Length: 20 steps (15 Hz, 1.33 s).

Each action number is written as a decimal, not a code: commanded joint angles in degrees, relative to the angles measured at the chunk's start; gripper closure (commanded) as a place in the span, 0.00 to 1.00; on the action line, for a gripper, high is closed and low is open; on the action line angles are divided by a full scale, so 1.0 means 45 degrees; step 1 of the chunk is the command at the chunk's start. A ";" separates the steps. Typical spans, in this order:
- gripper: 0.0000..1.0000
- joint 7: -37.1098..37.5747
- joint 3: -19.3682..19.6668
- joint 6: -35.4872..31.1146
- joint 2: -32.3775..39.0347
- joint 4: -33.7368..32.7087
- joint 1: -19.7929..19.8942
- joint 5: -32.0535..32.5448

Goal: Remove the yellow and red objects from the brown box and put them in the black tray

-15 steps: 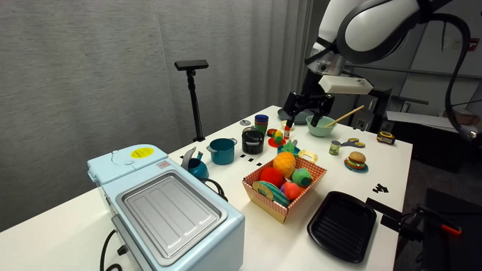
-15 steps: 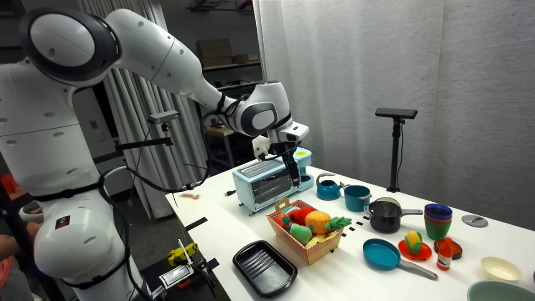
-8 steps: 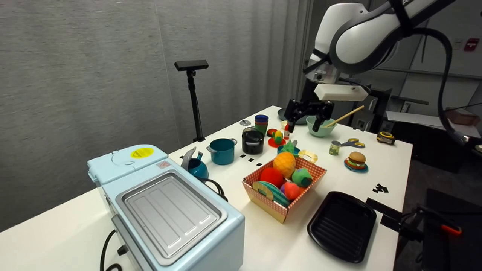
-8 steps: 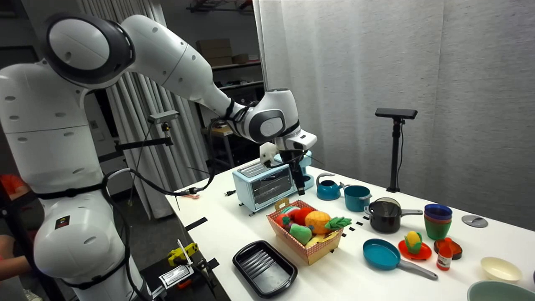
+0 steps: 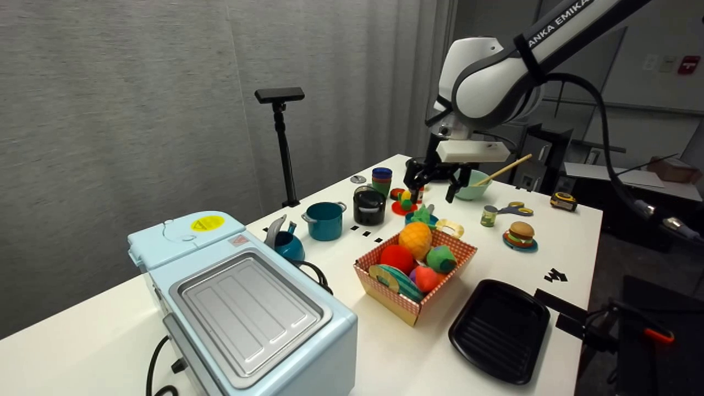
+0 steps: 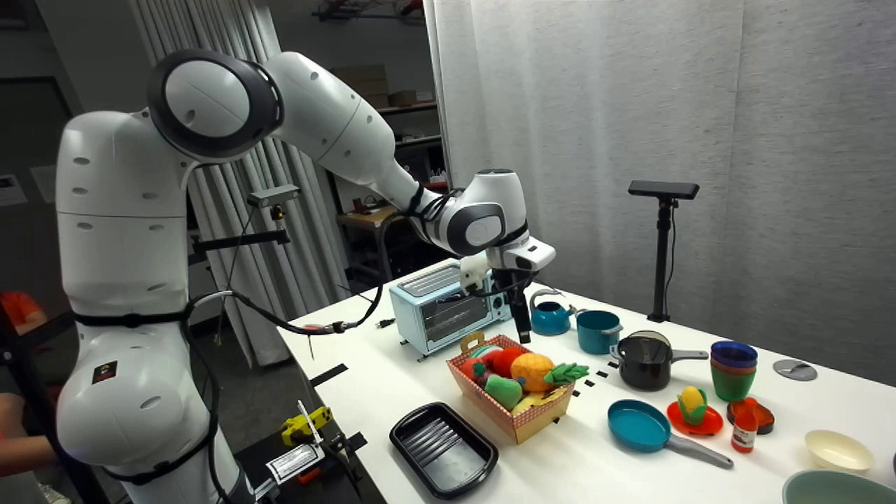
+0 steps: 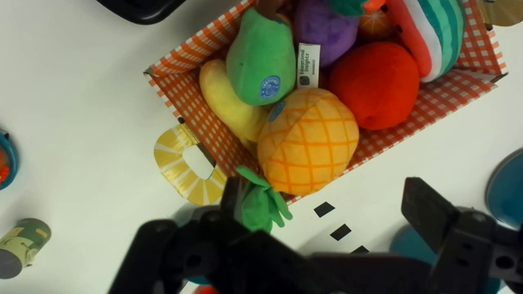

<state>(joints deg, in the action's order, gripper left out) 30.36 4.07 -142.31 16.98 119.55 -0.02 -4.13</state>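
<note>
The orange-yellow pineapple (image 5: 415, 240) (image 6: 532, 371) (image 7: 309, 141) with green leaves and the plain red fruit (image 5: 396, 259) (image 6: 505, 360) (image 7: 374, 85) lie side by side in the brown box (image 5: 390, 304) (image 6: 542, 423) (image 7: 433, 94), which has tan walls and red checks. The pineapple's leaves hang over the rim. The black tray (image 5: 498, 333) (image 6: 444, 451) stands beside the box; its corner shows in the wrist view (image 7: 143, 12). My gripper (image 5: 433, 198) (image 6: 518, 338) (image 7: 322, 185) is open and empty, fingers down, in the air above the box's pot-side edge.
The box also holds a green pear (image 7: 261, 61), a banana (image 7: 229, 104), a purple fruit (image 7: 325, 30) and a watermelon slice (image 7: 433, 36). Blue toaster oven (image 5: 247, 319), kettle (image 6: 549, 318), pot (image 6: 598, 332), black saucepan (image 6: 644, 360) and teal pan (image 6: 637, 425) stand around it.
My gripper has moved down and, in one exterior view, rightward toward the box. It stays open. The fruits, box and tray have not moved.
</note>
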 commanded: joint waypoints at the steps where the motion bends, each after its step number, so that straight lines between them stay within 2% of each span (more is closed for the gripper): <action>1: 0.00 0.0339 0.0152 0.0500 0.0593 -0.0892 -0.0140 -0.0295; 6: 0.00 0.0760 0.0366 0.0391 0.0885 -0.1221 -0.0300 0.0055; 7: 0.00 0.0253 0.0217 0.0110 0.0637 -0.0767 -0.0188 -0.0130; 14: 0.00 0.0388 0.0314 0.0110 0.0759 -0.0902 -0.0239 -0.0113; 20: 0.00 0.0570 0.0222 -0.1152 0.2302 -0.1382 -0.0604 -0.0084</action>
<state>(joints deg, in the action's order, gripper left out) 32.36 4.75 -144.78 22.68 115.59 -1.20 -4.28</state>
